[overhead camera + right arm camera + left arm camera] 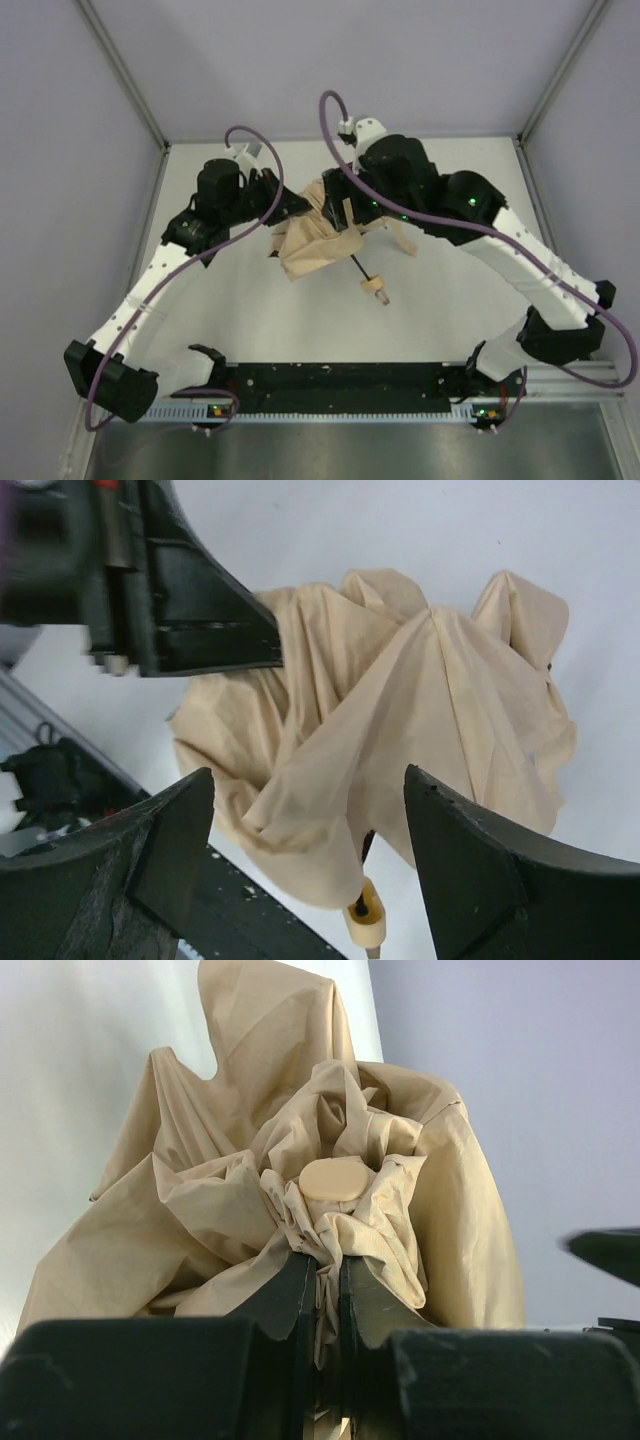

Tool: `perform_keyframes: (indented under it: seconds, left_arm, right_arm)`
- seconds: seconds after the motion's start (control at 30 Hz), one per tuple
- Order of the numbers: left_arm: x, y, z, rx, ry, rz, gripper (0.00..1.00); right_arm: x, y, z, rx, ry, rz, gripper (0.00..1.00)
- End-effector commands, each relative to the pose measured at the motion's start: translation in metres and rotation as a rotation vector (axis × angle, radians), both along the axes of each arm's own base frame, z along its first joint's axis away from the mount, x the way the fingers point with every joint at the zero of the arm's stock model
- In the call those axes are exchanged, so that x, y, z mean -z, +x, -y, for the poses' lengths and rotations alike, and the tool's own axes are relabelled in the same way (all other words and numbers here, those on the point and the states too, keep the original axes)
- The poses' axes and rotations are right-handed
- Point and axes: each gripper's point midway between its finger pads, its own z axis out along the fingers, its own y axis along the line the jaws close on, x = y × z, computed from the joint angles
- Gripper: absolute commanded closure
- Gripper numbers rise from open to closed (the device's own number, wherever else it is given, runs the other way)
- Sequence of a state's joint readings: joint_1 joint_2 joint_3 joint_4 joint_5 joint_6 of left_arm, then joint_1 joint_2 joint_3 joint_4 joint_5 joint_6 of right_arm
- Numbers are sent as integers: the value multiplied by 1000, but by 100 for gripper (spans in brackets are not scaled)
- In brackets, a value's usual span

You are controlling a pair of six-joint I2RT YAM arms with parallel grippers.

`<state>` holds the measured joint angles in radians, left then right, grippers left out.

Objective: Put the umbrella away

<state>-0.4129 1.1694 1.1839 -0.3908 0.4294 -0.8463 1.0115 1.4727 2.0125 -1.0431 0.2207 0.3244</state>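
One set, the left fingers point(300, 1285), is pinched almost shut on a fold of cloth just below the round tan cap point(335, 1179) of the beige fabric folding umbrella point(315, 250), apparently to steady it at the centre of the overhead view. The right fingers point(175, 860) gape wide astride the loose canopy point(400, 710), gripping nothing, probably poised to gather it. The thin black shaft point(358, 268) and small tan handle point(376, 290) point lower right over the white tabletop point(430, 330).
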Motion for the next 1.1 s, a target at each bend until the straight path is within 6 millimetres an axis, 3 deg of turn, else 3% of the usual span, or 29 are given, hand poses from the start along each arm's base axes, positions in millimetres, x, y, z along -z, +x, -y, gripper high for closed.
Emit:
perform_keyframes:
  seconds: [0.0, 0.1, 0.2, 0.33, 0.5, 0.63, 0.7, 0.83, 1.07]
  left_arm:
    - [-63, -3, -1, -29, -116, 119, 100]
    - [-69, -4, -1, -41, -148, 93, 100]
    - [-69, -6, 1, -26, -157, 63, 100]
    - [-69, -8, 2, -18, -163, 60, 100]
    - [-70, -12, -3, -26, -128, 69, 100]
    - [-70, -13, -6, -32, -108, 67, 100]
    - [-75, -14, -6, -28, -115, 77, 100]
    - [-87, -18, 1, 7, -165, 90, 100]
    - [-111, -29, 6, 70, -234, 143, 100]
  right_arm:
    - [52, 28, 9, 144, -163, -7, 25]
    - [75, 21, 30, 152, -213, 10, 25]
    - [72, 11, 40, 86, -206, 54, 23]
    - [48, 3, 42, 12, -170, 112, 20]
    - [-15, -12, 28, -58, 13, 147, 13]
    - [-26, -9, -2, -106, 73, 121, 12]
    - [-25, -5, -17, -136, 75, 114, 12]
    - [4, 2, -33, -181, -8, 102, 10]
    - [44, 7, -24, -183, -100, 109, 6]
